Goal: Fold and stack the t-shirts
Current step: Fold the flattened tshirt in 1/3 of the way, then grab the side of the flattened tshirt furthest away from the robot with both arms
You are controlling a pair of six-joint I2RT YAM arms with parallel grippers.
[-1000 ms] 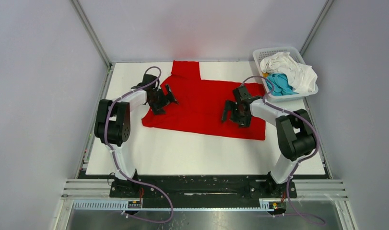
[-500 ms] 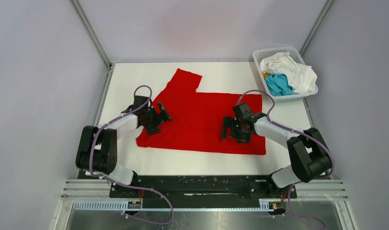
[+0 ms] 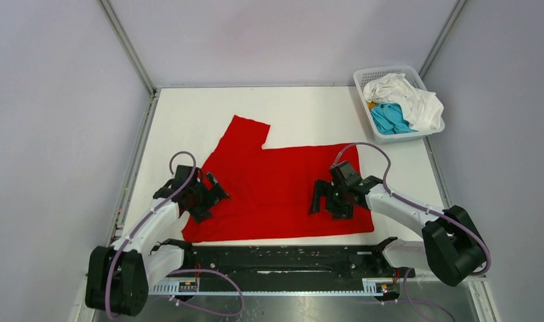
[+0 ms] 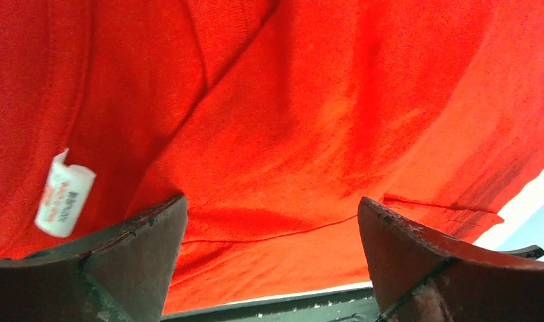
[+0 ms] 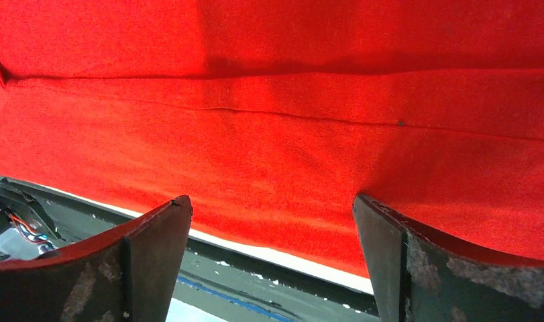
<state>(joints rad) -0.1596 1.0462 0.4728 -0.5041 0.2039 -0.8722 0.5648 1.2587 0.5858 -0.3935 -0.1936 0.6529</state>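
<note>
The red t-shirt point(image 3: 276, 181) is lying spread out on the white desk point(image 3: 188, 114), covering the near middle of it. Its near edge is reaching almost to the desk's front edge, beside the black rail point(image 3: 282, 255) where the arms are bolted. One sleeve is sticking out toward the far left.

The left gripper point(image 3: 205, 200) is sitting low over the shirt's left edge. The right gripper point(image 3: 331, 200) is sitting low over the shirt's right part, just inside its right edge.

In the left wrist view the fingers point(image 4: 141, 248) are standing wide apart, with red cloth filling the space between them and nothing pinched. A small white label point(image 4: 64, 194) is showing on the cloth just above the left finger. In the right wrist view the fingers point(image 5: 403, 261) are likewise spread wide, and a seam point(image 5: 289, 115) is running across the cloth beyond them. Whether any fingertip is touching the cloth, I cannot tell.

At the far right corner a white basket point(image 3: 363, 75) is holding a crumpled white t-shirt point(image 3: 406, 94) and a teal t-shirt point(image 3: 390, 119), well apart from the red one.
</note>
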